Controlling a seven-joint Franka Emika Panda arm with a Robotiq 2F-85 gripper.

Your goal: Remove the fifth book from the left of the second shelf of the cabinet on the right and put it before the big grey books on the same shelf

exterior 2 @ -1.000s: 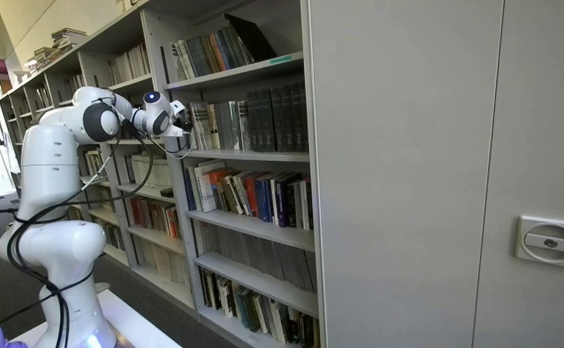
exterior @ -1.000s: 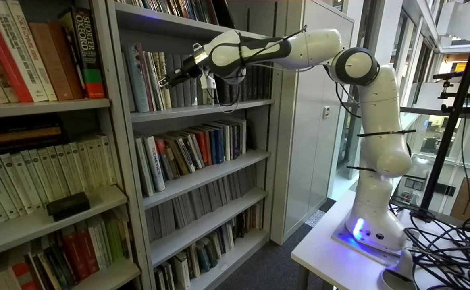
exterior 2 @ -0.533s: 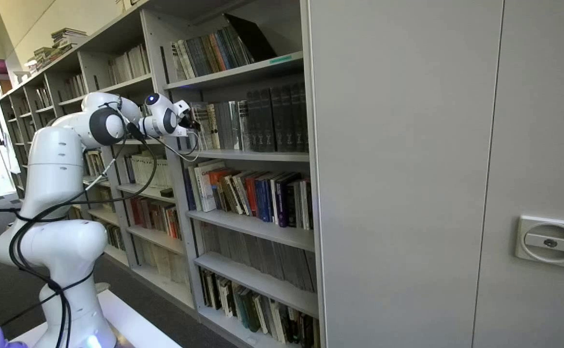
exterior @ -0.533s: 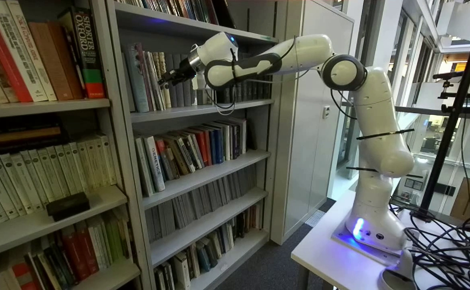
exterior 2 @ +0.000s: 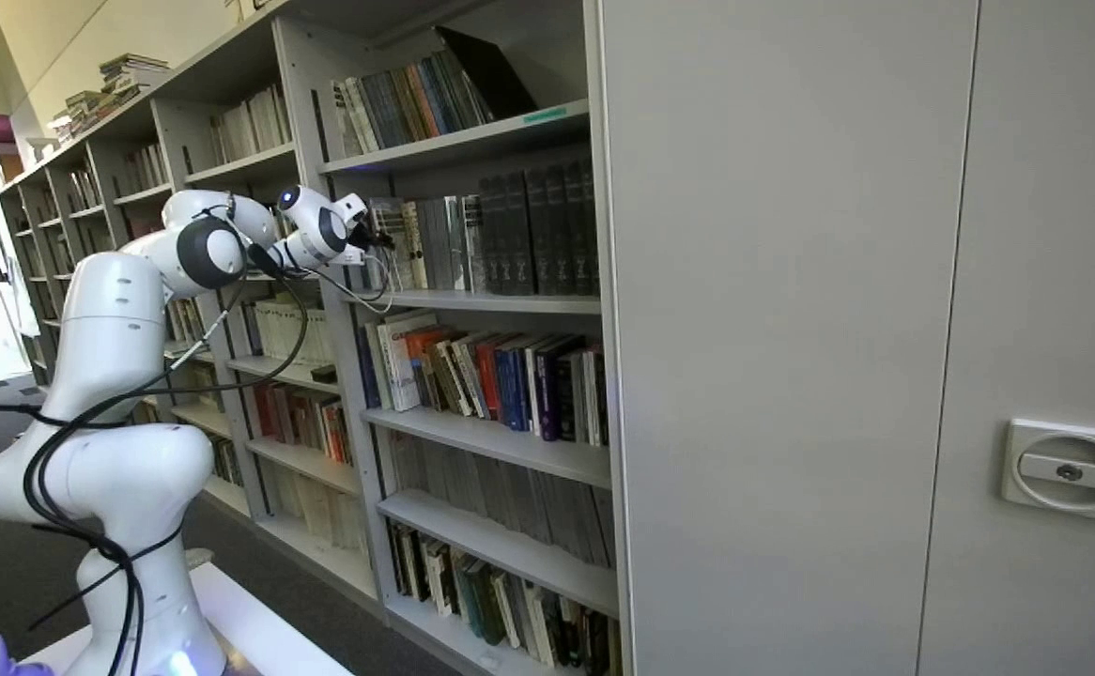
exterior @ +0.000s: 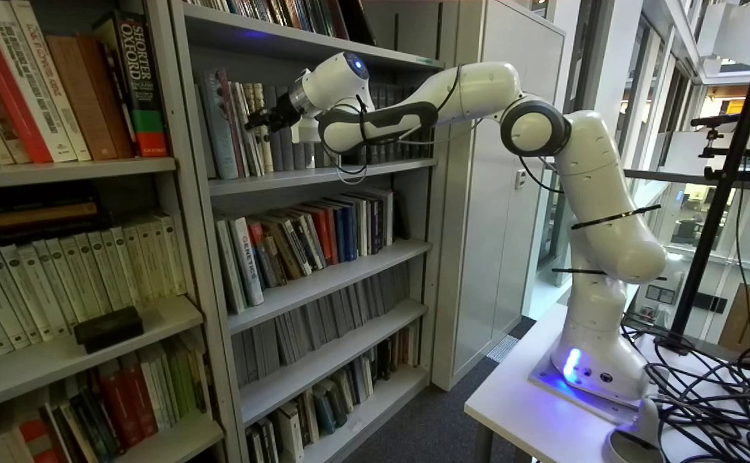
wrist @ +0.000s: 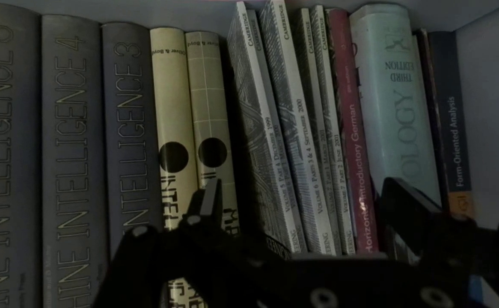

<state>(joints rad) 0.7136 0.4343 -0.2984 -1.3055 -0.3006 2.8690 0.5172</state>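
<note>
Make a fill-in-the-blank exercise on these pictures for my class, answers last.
1. In the wrist view, the pale blue book is marked as the ____ edition.
2. The gripper holds nothing; its jaws are not shut but ____.
3. In both exterior views, the big grey books stand at the ____ end of the second shelf.
4. In an exterior view, the white book one shelf lower spells ____ in capitals.

Missing words: third; open; right; GENETICS
</note>
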